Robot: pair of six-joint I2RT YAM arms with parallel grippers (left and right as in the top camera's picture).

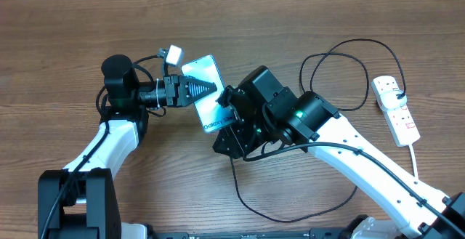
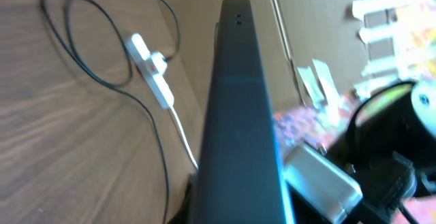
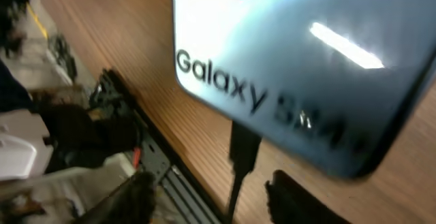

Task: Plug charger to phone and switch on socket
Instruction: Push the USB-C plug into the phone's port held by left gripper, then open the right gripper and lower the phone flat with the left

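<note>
My left gripper is shut on the phone and holds it tilted above the table. In the left wrist view the phone shows edge-on. In the right wrist view its lit screen reads "Galaxy S24". The charger's black plug sits in the phone's bottom edge. My right gripper is open, one finger on each side of the cable, touching neither. The black cable loops over the table to the socket, a white power strip at the right.
The power strip also shows in the left wrist view with cable loops around it. Its white cord runs toward the front edge. The right arm crosses the table's middle. A metal rail borders the table's edge.
</note>
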